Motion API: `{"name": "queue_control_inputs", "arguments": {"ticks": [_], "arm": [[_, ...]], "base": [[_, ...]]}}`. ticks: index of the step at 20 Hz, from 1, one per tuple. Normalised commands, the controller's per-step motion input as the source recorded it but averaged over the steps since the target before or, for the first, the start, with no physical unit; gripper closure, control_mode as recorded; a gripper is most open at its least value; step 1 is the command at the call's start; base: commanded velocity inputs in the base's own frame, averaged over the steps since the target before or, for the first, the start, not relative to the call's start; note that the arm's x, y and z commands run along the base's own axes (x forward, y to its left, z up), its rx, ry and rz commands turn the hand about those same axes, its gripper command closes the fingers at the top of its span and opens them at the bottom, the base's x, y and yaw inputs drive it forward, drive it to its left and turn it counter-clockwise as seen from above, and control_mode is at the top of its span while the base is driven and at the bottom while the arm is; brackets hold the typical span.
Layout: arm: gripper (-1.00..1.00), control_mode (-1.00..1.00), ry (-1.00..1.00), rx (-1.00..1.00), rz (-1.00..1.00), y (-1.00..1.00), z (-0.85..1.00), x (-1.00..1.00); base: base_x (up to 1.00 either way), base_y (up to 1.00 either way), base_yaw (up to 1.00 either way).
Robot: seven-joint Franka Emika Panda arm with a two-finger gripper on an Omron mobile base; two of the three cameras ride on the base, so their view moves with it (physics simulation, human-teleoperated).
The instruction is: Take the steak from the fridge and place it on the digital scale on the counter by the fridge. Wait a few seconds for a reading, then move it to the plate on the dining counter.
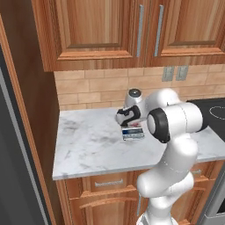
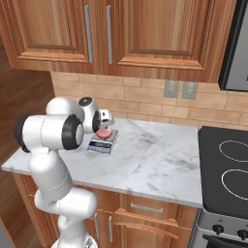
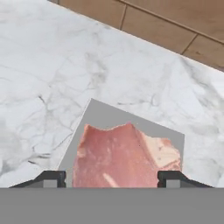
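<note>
— On the counter (image 2: 160, 160), toward its left end and nearer the brick wall than the front edge, you have the steak (image 2: 103, 133) lying flat on the scale (image 2: 102, 143). So how much of the job do you count as done?

— By my reading, the first half: the meat is out of the fridge and sits on the weighing device. What you still owe is the wait for a reading and then the carry to the plate on the dining counter.

— And your claw?

— In the hand view your gripper (image 3: 111, 178) hangs over the steak (image 3: 127, 155) with its two tips spread wide, one toward each side of the slab. It looks released, nothing clamped between the tips, though I cannot tell whether they touch the meat.

— What can't you make out?

— From the left base view the arm's elbow is off to the right of the scale (image 1: 133, 135), so you see the front of it. The near edge of the steak is cut off at the bottom of the hand view. No display or number is legible, so you cannot confirm a reading.
</note>
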Motion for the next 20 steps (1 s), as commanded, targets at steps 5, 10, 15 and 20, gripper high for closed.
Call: {"name": "queue_control_inputs", "arguments": {"ticks": [5,10,15,20], "arm": [[-1.0,-1.0,-0.15,0.0,0.0,0.02,0.05,-0.22],[-1.0,-1.0,-0.19,0.0,0.01,0.19,0.31,-0.46],[-1.0,-1.0,-0.18,0.0,0.01,0.17,0.48,-0.53],[-1.0,-1.0,-0.06,0.0,0.0,0.01,0.36,-0.4]], "base": [[0.0,0.0,0.0],[0.0,0.0,0.0],[0.0,0.0,0.0],[0.0,0.0,0.0]]}}
